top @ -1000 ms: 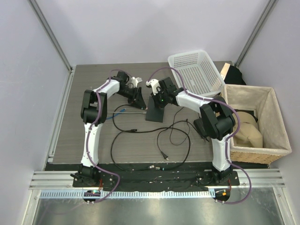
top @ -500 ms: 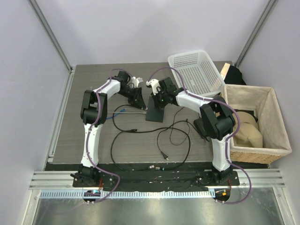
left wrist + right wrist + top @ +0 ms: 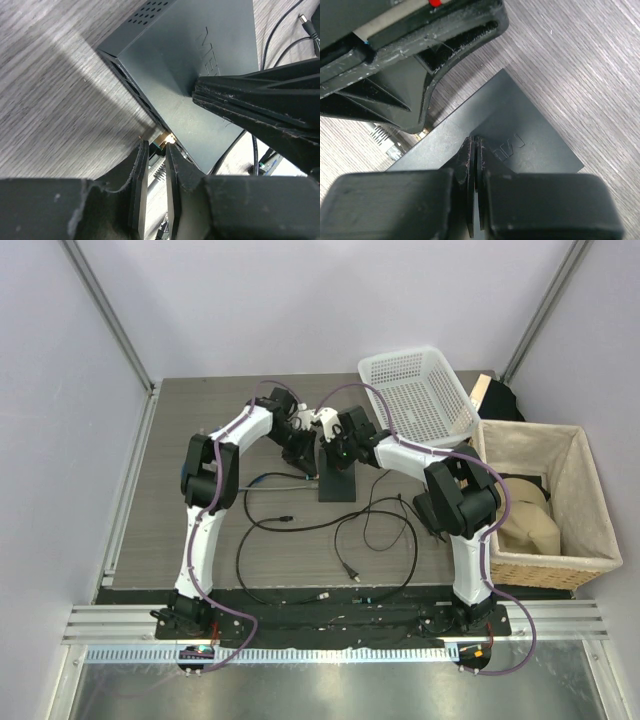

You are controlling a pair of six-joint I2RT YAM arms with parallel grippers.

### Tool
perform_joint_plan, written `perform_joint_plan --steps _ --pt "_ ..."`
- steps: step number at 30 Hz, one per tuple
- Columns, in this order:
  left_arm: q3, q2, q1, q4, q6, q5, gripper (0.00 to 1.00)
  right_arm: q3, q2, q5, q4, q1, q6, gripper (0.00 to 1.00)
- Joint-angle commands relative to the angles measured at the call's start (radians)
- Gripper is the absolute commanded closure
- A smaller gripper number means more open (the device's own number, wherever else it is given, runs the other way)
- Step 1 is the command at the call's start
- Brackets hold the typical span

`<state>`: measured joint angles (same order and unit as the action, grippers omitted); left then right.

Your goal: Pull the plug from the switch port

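Plug [image 3: 163, 140]: clear, gold-tipped, at flat grey box [image 3: 200, 65] | left hand [image 3: 156, 146] seemingly pinching it | right hand [image 3: 475, 146] pressed together

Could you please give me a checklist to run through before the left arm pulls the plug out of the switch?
1. Right gripper shut, pressing down on the flat dark-grey rectangular switch box: ok.
2. Left gripper straddles the clear, gold-contact plug at the box's edge: ok.
3. Left grip firm on the plug: cannot tell.
4. Plug's release tab pressed: cannot tell.
5. Plug free of the box: not ok, it sits in the box's edge.
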<state>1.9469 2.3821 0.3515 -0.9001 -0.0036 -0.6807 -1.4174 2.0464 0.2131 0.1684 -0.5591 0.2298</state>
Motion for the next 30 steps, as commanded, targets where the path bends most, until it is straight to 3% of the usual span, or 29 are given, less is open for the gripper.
perform_joint_plan --steps 1,10,17,21,30 --pt "-0.091 0.034 0.0 -0.043 0.056 0.115 1.0 0.072 0.031 -0.029 0.094 -0.007 0.016 0.99" --pt "-0.258 -0.034 -0.002 0.0 0.031 0.055 1.0 0.084 0.026 -0.032 0.098 -0.009 0.003 0.99" --pt "-0.038 0.052 -0.011 -0.092 0.06 0.082 1.0 0.081 0.032 -0.034 0.1 -0.01 0.002 0.99" --pt "-0.012 0.065 -0.014 -0.125 0.068 0.09 1.0 0.083 0.028 -0.038 0.1 -0.01 0.003 0.99" --pt "-0.41 -0.115 -0.022 0.009 0.044 0.134 1.0 0.078 0.031 -0.046 0.098 -0.01 0.0 0.99"
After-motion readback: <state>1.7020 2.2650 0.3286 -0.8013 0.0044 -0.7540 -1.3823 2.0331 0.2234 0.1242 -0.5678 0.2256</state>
